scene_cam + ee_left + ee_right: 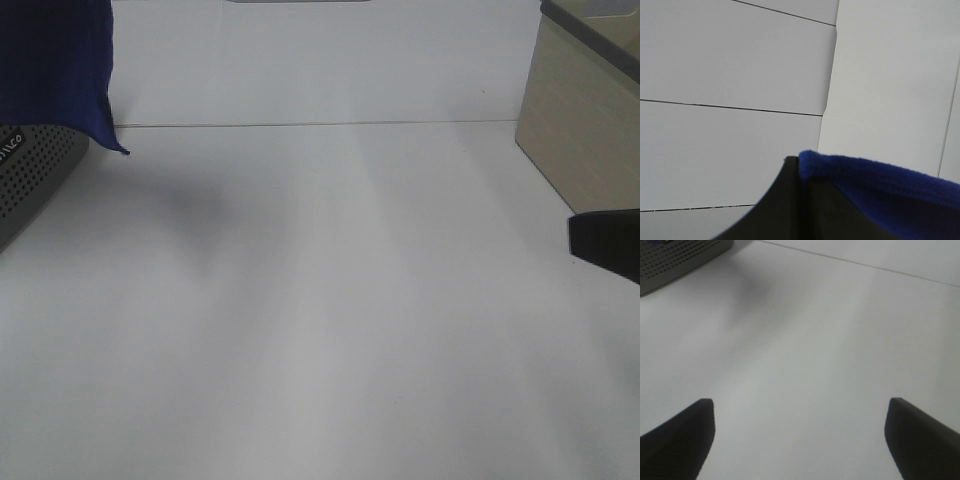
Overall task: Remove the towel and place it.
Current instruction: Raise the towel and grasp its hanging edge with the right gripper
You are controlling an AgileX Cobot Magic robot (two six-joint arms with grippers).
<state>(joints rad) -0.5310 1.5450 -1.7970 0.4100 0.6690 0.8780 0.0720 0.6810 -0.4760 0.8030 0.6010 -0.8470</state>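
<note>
Pinched tight in my left pincer (801, 167), the towel (880, 195) bulges thick and fleecy, deep blue against a smooth black finger. I hold it raised so it hangs free, I judge, its pointed corner dangling near the grey perforated basket (30, 175). My right pincer (800, 412) is spread wide and empty over the matte white table (320, 300), well apart from the basket.

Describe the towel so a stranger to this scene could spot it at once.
On the white table, find the grey basket with small holes at the far left of the high view. Above it hangs the towel, one pointed corner dangling. It is the only deep blue, soft thing; the basket is grey, the box at right beige.
</note>
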